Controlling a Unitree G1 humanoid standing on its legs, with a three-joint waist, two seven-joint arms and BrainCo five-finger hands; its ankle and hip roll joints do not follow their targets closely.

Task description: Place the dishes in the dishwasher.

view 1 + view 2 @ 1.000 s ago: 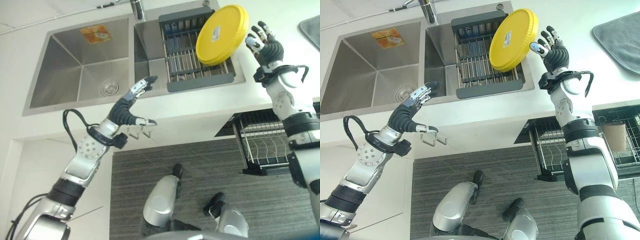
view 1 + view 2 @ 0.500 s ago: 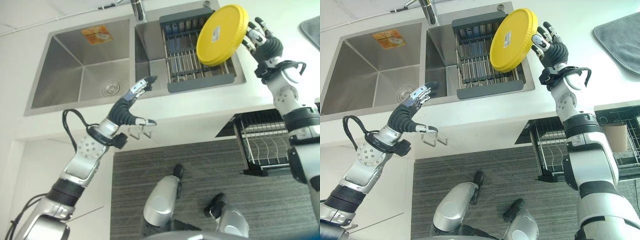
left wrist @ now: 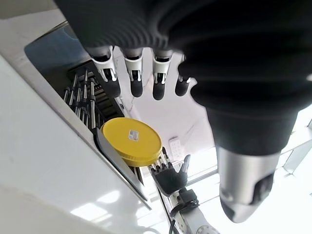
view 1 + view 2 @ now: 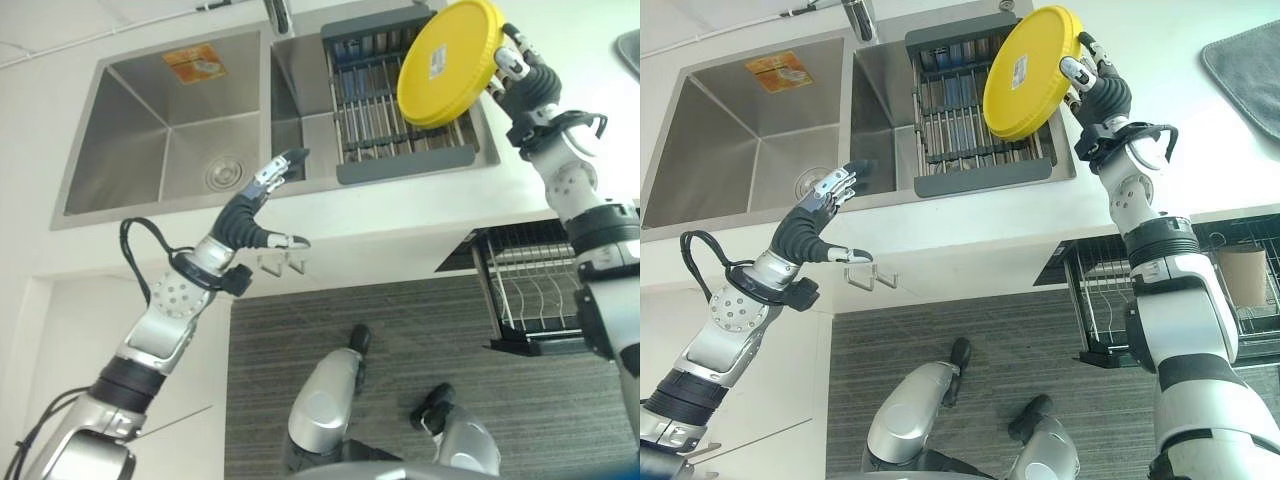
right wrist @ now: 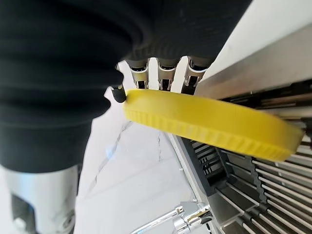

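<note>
The round yellow plastic plate (image 4: 1029, 70) stands tilted on edge over the dark wire dish rack (image 4: 965, 130) in the steel sink (image 4: 740, 130). The right robot hand (image 4: 1095, 88) is open around its rim; the left robot hand (image 4: 818, 212), fingers spread, hovers well apart above the bench (image 4: 970, 225).

A pale white countertop (image 4: 380, 215) runs across the upper half of the frame; set into it at the upper left is a stainless double sink (image 4: 160, 130), its large left basin carrying an orange sticker (image 4: 193, 64) near the back wall and a round drain (image 4: 222, 172) toward the lower right; a chrome tap (image 4: 858, 15) rises at the top centre, between the basins; a grey mat (image 4: 1247, 60) lies on the counter at the upper right corner; below the counter edge, white cabinet fronts (image 4: 60, 340) fill the lower left, and two small metal hooks (image 4: 281, 263) hang from the edge at centre; the floor (image 4: 400, 310) across the lower middle is dark grey with fine streaks; light is bright and even.
</note>
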